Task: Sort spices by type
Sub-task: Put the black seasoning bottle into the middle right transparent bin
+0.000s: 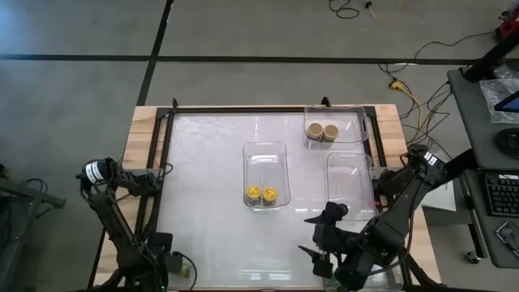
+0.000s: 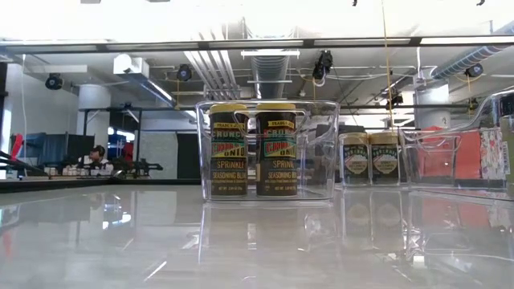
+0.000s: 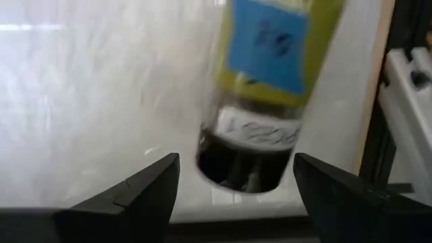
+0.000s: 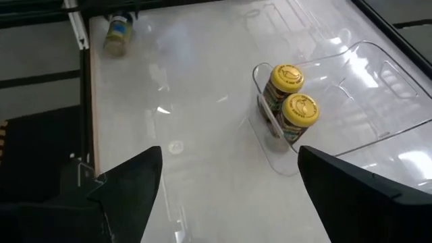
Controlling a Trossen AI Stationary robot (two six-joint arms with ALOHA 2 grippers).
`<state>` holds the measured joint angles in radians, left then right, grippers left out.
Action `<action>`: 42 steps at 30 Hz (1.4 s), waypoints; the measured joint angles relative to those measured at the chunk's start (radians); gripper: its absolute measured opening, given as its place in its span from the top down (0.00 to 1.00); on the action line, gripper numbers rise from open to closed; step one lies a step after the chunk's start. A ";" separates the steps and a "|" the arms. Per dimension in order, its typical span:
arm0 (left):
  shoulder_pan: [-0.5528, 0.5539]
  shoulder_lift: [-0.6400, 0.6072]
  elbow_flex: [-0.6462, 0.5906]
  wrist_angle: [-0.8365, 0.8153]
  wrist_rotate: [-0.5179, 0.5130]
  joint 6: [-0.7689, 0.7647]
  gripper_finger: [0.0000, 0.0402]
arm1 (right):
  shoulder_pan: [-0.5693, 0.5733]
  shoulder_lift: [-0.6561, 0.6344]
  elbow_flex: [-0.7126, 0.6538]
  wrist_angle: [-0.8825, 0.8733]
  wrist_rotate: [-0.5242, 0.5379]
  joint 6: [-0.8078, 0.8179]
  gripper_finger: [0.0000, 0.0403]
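A spice jar (image 3: 260,88) with a blue label and a dark lid end lies on its side on the table, close to the left edge; the right wrist view shows it too (image 4: 117,35). My left gripper (image 3: 236,160) hangs open above it, pointing down, one finger on either side of the lid end, touching nothing. Two yellow-lidded jars (image 1: 261,195) stand upright in the middle clear tray (image 1: 266,150). Two tan-lidded jars (image 1: 321,130) stand in the far right tray (image 1: 357,122). My right gripper (image 4: 229,154) is open and high over the near right of the table (image 1: 318,237).
A third clear tray (image 1: 350,174) stands at the right, between the tan-lidded jars' tray and my right arm. A black frame (image 1: 166,146) and a wooden strip run along the table's left edge, right beside the lying jar. The left half of the table is not bare.
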<state>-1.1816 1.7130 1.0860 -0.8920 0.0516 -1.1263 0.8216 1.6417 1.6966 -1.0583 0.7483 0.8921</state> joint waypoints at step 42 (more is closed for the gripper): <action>0.240 0.001 0.271 -0.327 -0.442 0.688 0.52 | -0.205 -0.003 -0.040 0.073 -0.412 0.041 0.18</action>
<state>-0.9414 1.7142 1.3565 -1.2193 -0.3907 -0.4379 0.6168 1.6391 1.6571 -0.9850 0.3367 0.9329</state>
